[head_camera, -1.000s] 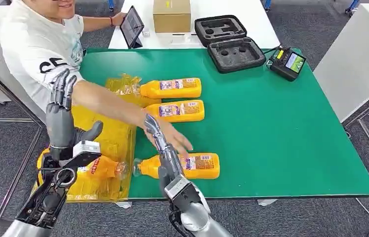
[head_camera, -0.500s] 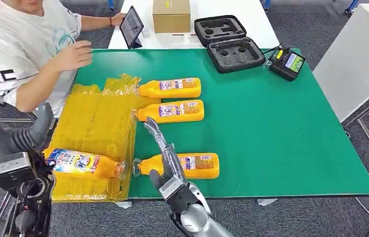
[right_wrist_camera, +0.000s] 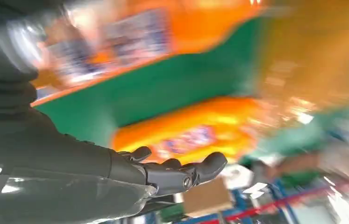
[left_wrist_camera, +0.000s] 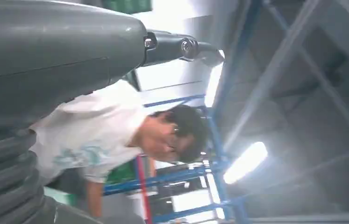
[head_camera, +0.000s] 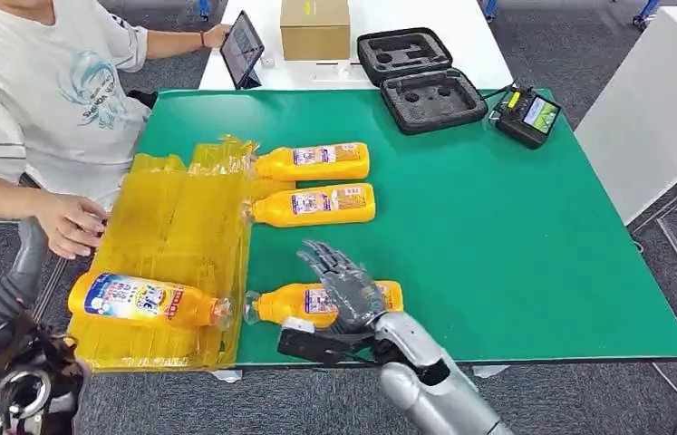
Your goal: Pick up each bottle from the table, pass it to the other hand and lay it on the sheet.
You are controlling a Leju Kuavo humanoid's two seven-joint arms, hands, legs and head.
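1. The nearest bottle (head_camera: 330,304) lay on its side on the green table (head_camera: 516,236) close to the front edge, cap toward the yellow sheet (head_camera: 176,231); the right hand (head_camera: 345,283) hovered over its middle with fingers spread and nothing grasped.
2. A round bottle lying flat could have rolled or skidded under those fingers if they closed off-centre, and the front edge was near enough for it to drop off the table.
3. The right wrist view was badly blurred, so I judged any grasp aimed from it unreliable.
4. The left hand (left_wrist_camera: 69,60) appeared large and close in its wrist view, pointed up toward the ceiling lights; whether it was spread or clenched I could not tell. In that pose it looked poorly placed to receive a bottle, so a handover risked a drop.
5. A person (head_camera: 35,100) stood at the table's left, one hand (head_camera: 70,224) at the sheet's edge, where the left arm might strike it.
6. One bottle on the sheet (head_camera: 149,301) already lay there; two further bottles (head_camera: 312,163) (head_camera: 312,205) lay side by side beyond, caps at the sheet's edge.
7. The table had a flat green top. Behind it stood a tablet (head_camera: 242,47) and a cardboard box (head_camera: 314,27); an open foam case (head_camera: 420,77) lay partly on its back edge and a handheld controller (head_camera: 527,115) on its back right corner; grey carpet lay around.
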